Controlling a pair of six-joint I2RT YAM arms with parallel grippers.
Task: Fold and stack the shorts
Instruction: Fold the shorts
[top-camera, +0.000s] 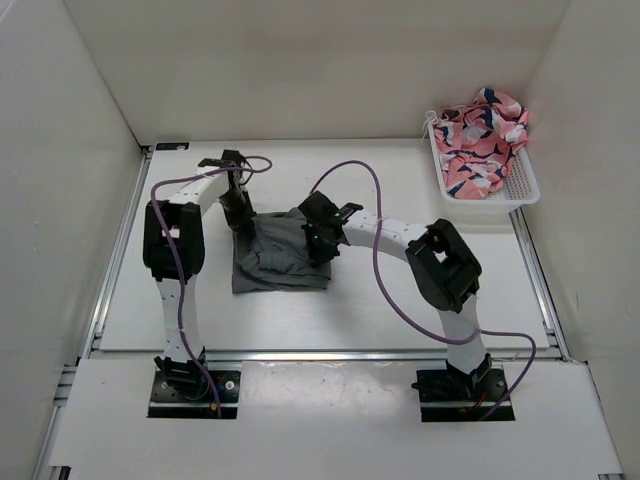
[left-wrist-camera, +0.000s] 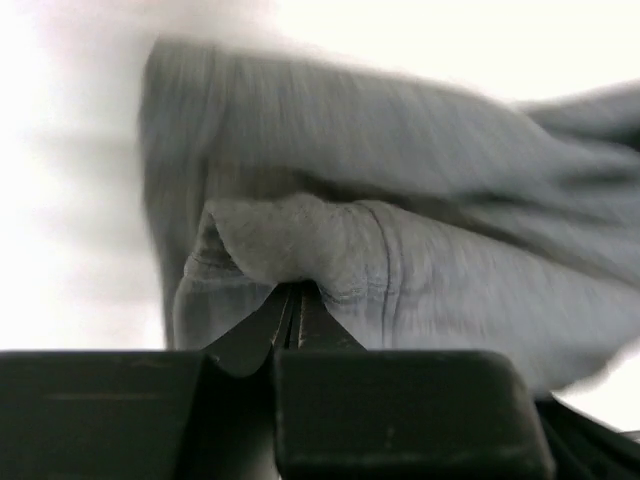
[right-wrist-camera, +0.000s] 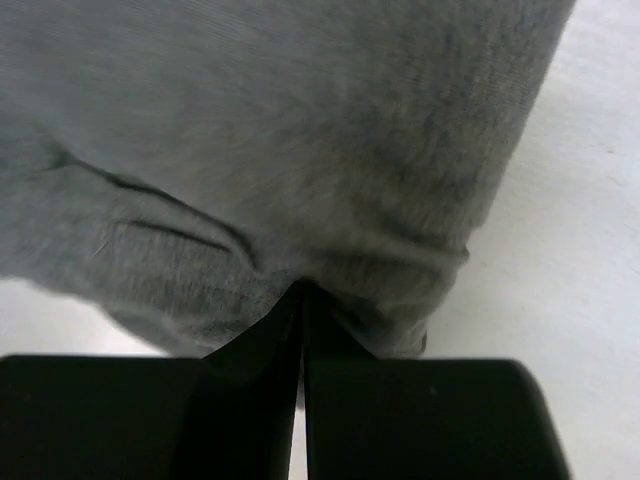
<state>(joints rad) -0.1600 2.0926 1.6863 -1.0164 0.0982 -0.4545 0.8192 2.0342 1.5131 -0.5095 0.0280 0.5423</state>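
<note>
The dark grey shorts (top-camera: 278, 258) lie partly folded at the middle of the table. My left gripper (top-camera: 240, 218) is shut on their far left edge; in the left wrist view its fingers (left-wrist-camera: 292, 318) pinch a bunched hem of the grey shorts (left-wrist-camera: 400, 270). My right gripper (top-camera: 320, 243) is shut on their far right edge; in the right wrist view the grey shorts (right-wrist-camera: 300, 160) spread from the closed fingertips (right-wrist-camera: 302, 300). The pink shorts (top-camera: 482, 135) with navy and white pattern lie crumpled in a white basket (top-camera: 520, 190).
The white basket stands at the far right corner of the table. White walls enclose the table on left, back and right. Purple cables (top-camera: 370, 195) loop over both arms. A metal rail (top-camera: 320, 353) runs along the front edge.
</note>
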